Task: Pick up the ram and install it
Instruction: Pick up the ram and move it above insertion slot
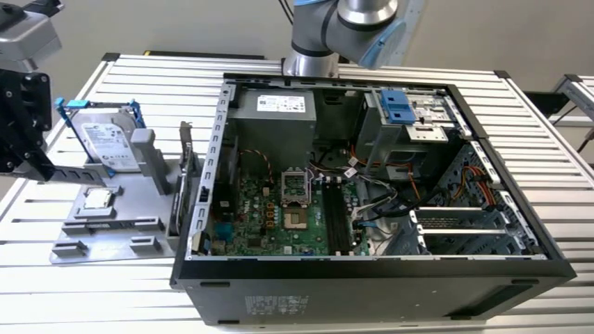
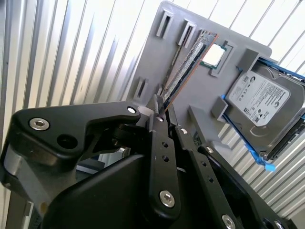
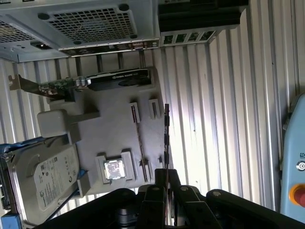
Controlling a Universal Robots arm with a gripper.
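Observation:
My gripper (image 2: 159, 107) is shut on one end of the ram (image 2: 188, 62), a slim dark board with small chips. The ram sticks out from the fingertips over the grey holder tray (image 2: 200, 95). In the first wrist view the ram (image 3: 166, 133) shows edge-on, rising from the gripper (image 3: 167, 174) beside the tray's slots. At the exterior view's far left the gripper (image 1: 39, 167) holds the ram (image 1: 69, 171) level above the tray (image 1: 111, 229). The open computer case (image 1: 371, 264) lies to the right, its motherboard (image 1: 269, 209) and dark memory slots (image 1: 336, 219) facing up.
On the tray stand a silver hard drive in a blue frame (image 1: 107, 142), a card with a metal bracket (image 1: 188, 167) and a square processor (image 1: 97, 200). The arm's base (image 1: 316, 42) rises behind the case. Everything rests on a ribbed metal table (image 1: 93, 299).

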